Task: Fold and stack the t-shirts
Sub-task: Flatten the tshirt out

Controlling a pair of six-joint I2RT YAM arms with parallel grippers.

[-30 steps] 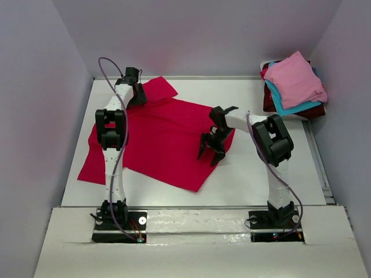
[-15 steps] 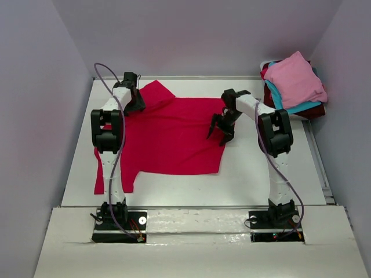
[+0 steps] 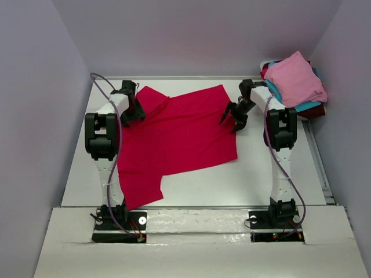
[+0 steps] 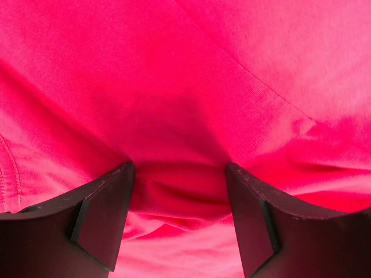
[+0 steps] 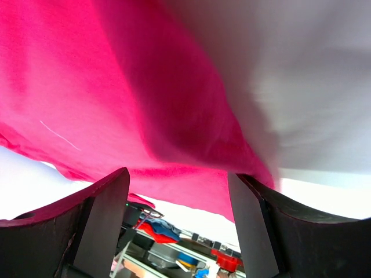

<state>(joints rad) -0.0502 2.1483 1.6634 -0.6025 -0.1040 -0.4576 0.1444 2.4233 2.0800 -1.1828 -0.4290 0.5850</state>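
Crimson cloth, the red t-shirt (image 3: 179, 133), lies spread across the white bench (image 3: 261, 171). The left tool (image 3: 134, 113) is on its far-left sleeve corner, fingers spread wide. The right tool (image 3: 233, 119) is at its far-right edge, also spread. The other t-shirts (image 3: 294, 81), pink, teal and maroon, are piled in the far-right corner.

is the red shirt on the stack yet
No, the red shirt lies spread out on the table, apart from the pile in the far right corner topped by the pink shirt.
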